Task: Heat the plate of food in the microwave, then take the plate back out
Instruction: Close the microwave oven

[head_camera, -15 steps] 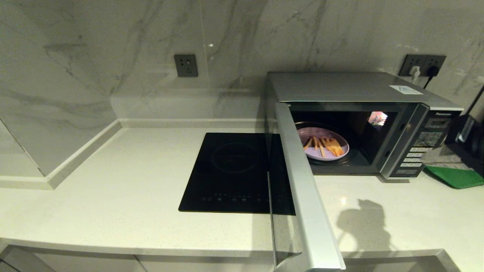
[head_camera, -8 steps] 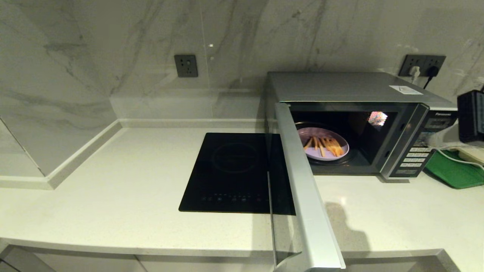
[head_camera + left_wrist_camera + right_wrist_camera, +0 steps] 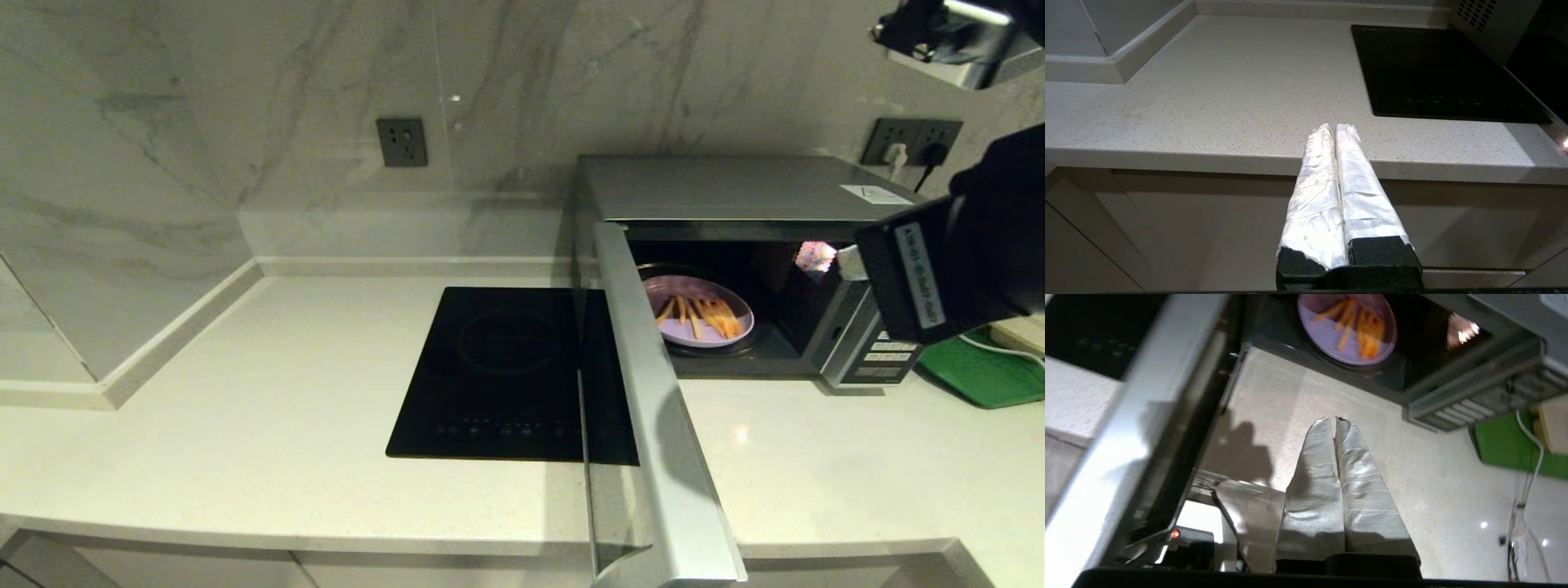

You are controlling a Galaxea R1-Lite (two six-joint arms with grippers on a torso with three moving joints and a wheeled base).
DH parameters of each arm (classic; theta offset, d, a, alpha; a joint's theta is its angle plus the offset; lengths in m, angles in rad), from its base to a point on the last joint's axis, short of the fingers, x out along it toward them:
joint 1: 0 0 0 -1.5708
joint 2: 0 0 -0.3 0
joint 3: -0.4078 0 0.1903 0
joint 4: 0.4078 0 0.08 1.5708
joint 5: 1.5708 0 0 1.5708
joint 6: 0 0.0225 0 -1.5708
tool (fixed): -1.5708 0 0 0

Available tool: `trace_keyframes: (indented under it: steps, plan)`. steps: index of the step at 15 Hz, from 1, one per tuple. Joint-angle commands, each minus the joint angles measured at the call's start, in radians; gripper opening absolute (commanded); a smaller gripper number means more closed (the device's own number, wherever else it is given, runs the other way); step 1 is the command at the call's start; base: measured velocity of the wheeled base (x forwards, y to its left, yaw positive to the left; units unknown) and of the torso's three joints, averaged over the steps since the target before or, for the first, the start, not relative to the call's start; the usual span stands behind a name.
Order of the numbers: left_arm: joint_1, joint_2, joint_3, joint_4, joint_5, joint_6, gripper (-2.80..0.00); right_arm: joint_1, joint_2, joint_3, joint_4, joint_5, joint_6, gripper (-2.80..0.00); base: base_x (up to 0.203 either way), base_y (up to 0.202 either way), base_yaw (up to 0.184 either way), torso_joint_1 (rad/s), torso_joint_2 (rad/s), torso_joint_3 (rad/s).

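Observation:
The silver microwave (image 3: 751,192) stands at the back right of the counter, its door (image 3: 653,392) swung wide open toward me. Inside sits the plate of food (image 3: 695,310), pale lilac with orange-yellow sticks, also visible in the right wrist view (image 3: 1347,330). My right arm (image 3: 963,253) hangs raised at the right, covering part of the button panel. The right gripper (image 3: 1335,418) is shut and empty, above the bare counter in front of the cavity, apart from the plate. My left gripper (image 3: 1334,127) is shut and empty, parked low before the counter's front edge.
A flat black induction cooktop (image 3: 510,367) lies left of the open door. A green tray (image 3: 988,371) with a white cable (image 3: 1529,457) sits right of the microwave. Wall sockets (image 3: 401,141) are on the marble backsplash. The open door (image 3: 1147,408) stretches past the counter's front edge.
My right arm has risen into the head view from the right and now overlaps the button panel. Its shadow slid left across the counter onto the door. The plate has not moved.

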Motion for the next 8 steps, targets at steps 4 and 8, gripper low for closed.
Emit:
trace_keyframes:
  steps: [4,8]
  plan:
    - [0.0,0.0,0.0,0.0,0.0,-0.001,-2.8,0.193,0.113,-0.032,-0.036,-0.029,-0.008,-2.8,0.0,0.0,0.0,0.0,0.0,0.0]
    - [0.0,0.0,0.0,0.0,0.0,-0.001,-2.8,0.277,0.189,-0.033,-0.061,-0.028,-0.004,-2.8,0.0,0.0,0.0,0.0,0.0,0.0]
